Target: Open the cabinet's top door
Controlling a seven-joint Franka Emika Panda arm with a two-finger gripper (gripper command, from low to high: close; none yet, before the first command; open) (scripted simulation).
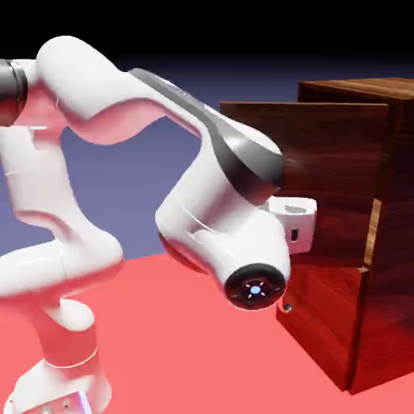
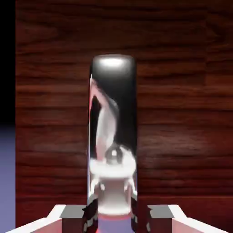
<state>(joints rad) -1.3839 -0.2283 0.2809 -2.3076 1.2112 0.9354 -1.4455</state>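
Observation:
The cabinet [image 1: 382,323] of dark reddish wood stands at the right of the exterior view. Its top door [image 1: 331,158] stands out from the cabinet body toward the arm, partly open. The arm's white hand [image 1: 293,220] presses against the door's front, and the fingers are hidden there. In the hand view the long silver bar handle [image 2: 113,132] runs upright through the middle against the door's wood [image 2: 182,113]. My gripper [image 2: 113,217] is shut on the handle, with a grey finger tip [image 2: 73,219] on each side of the bar.
Below the top door sits the shorter lower panel [image 1: 323,323], with a small silver handle end [image 1: 285,307] at its left edge. The red tabletop [image 1: 162,323] spreads under the arm. The arm's elbow and base [image 1: 65,340] fill the left.

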